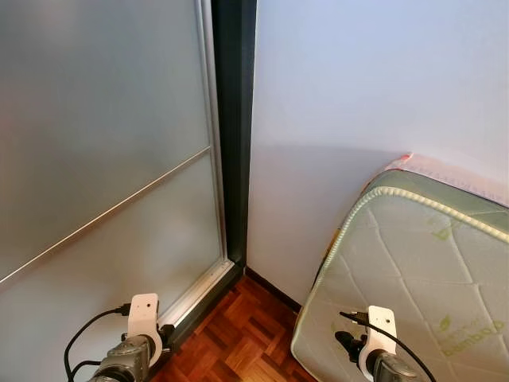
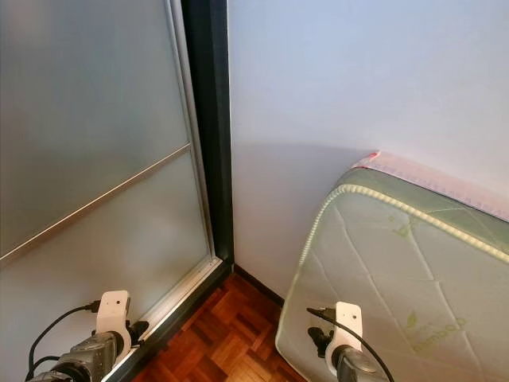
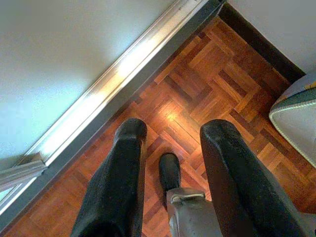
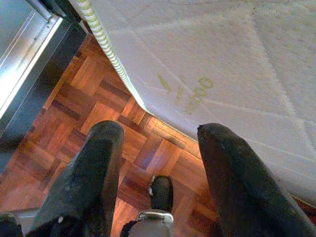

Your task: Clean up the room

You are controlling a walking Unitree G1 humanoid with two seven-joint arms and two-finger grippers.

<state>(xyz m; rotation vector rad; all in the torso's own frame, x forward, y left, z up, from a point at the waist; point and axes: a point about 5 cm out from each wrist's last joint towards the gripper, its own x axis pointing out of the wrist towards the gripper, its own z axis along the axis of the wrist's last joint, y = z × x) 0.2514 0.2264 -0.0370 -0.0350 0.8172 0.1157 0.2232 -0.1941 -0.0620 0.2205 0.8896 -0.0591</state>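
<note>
Both the left gripper (image 3: 170, 136) and right gripper (image 4: 155, 131) are being held spread and empty above the parquet floor (image 1: 238, 342), with the mattress (image 1: 421, 286) being leaned against the wall (image 1: 358, 95) on the right.

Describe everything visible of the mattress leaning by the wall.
The mattress stands tilted on its edge on the parquet floor, top leaning against the white wall. Its quilted off-white cover has diamond stitching, pale green printed logos and a green-and-cream corded border. A pinkish layer shows along its upper edge. Nothing grips it.

Silver arms, white cable-fed wrist modules
</note>
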